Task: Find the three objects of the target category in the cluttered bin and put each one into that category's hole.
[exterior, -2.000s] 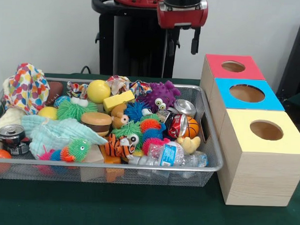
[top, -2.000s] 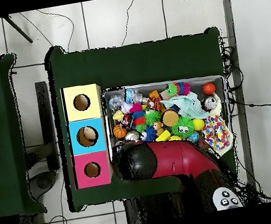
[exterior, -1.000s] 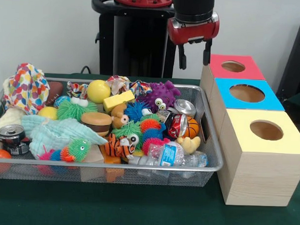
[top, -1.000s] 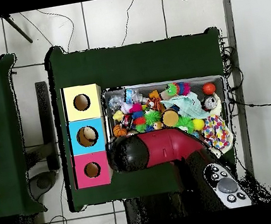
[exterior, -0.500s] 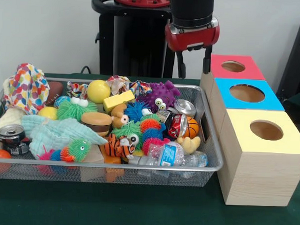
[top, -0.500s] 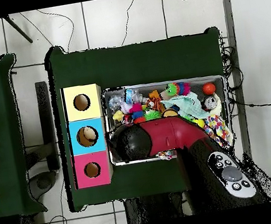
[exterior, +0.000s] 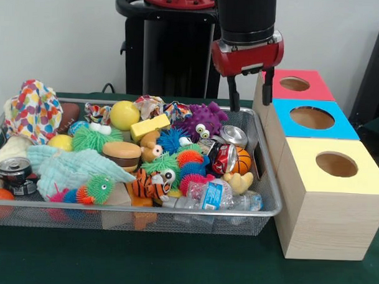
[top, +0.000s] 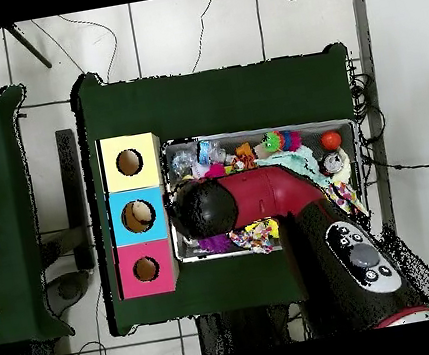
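Front view shows my gripper (exterior: 248, 89) with fingers spread and empty, hanging over the far right corner of the bin (exterior: 174, 210), just beside the red-topped box and its hole (exterior: 294, 84). Only this view shows the toys clearly: the orange tiger (exterior: 145, 184) near the front, the tan dog (exterior: 151, 147) mid-bin, the yellow duck-like toy (exterior: 239, 182) by the bottle (exterior: 220, 196). Overhead, my arm (top: 263, 203) covers much of the bin (top: 360, 156), hiding the gripper and the tan dog, but all three box holes show, the red one (top: 146, 269) nearest my base.
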